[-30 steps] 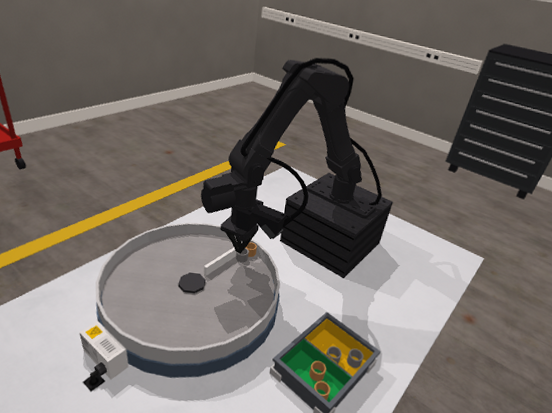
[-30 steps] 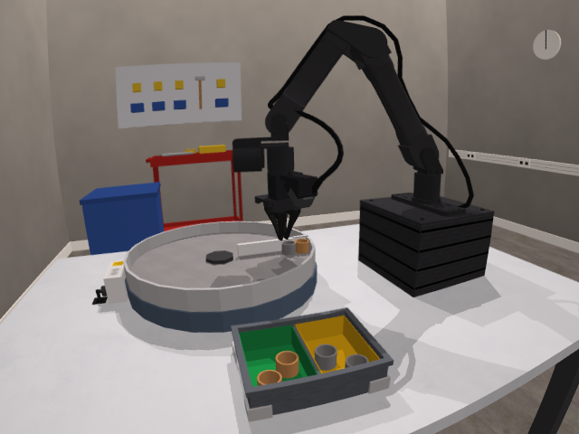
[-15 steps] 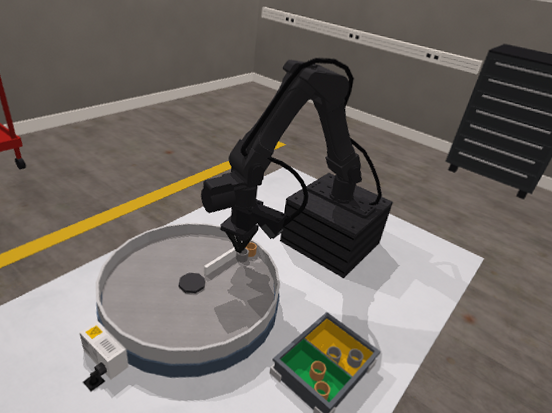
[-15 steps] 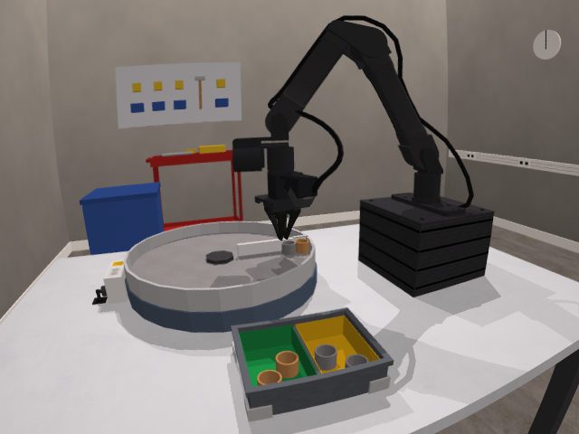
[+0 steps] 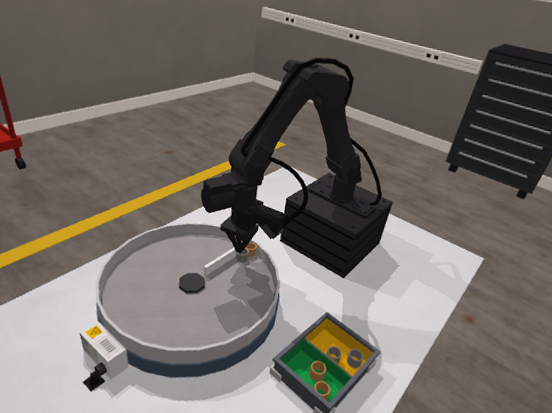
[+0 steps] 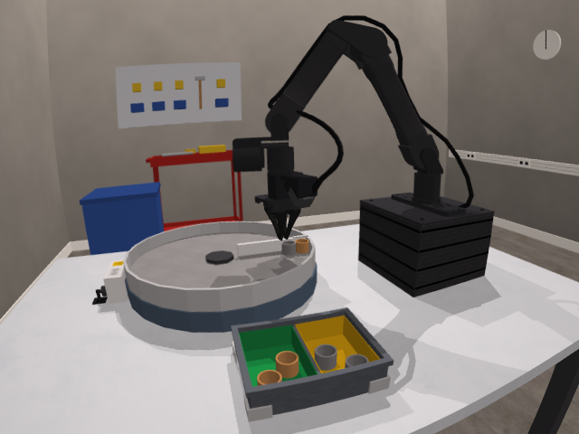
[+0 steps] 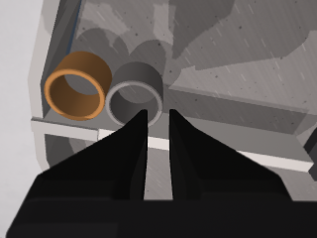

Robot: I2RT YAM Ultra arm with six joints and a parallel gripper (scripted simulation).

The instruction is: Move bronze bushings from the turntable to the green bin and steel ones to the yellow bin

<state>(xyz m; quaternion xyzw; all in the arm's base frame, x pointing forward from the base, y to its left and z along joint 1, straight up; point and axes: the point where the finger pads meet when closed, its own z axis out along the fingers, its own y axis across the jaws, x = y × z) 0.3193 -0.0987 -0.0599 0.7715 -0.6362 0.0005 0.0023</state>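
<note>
A steel bushing (image 5: 242, 257) (image 6: 288, 247) (image 7: 135, 96) and a bronze bushing (image 5: 252, 248) (image 6: 302, 245) (image 7: 76, 85) stand upright side by side, touching, near the far rim of the grey turntable (image 5: 186, 297) (image 6: 219, 270). My gripper (image 5: 238, 245) (image 6: 284, 234) (image 7: 158, 119) points down just above the near edge of the steel bushing. Its fingers stand a narrow gap apart with nothing between them. The green bin (image 5: 317, 371) (image 6: 269, 354) holds two bronze bushings. The yellow bin (image 5: 340, 344) (image 6: 338, 341) holds two steel bushings.
A white bar (image 5: 218, 264) (image 6: 259, 247) lies on the turntable from the black hub (image 5: 190, 283) toward the bushings. The raised rim runs right behind them. The arm's black base block (image 5: 333, 227) stands behind the turntable. A small white control box (image 5: 103, 352) sits at its front.
</note>
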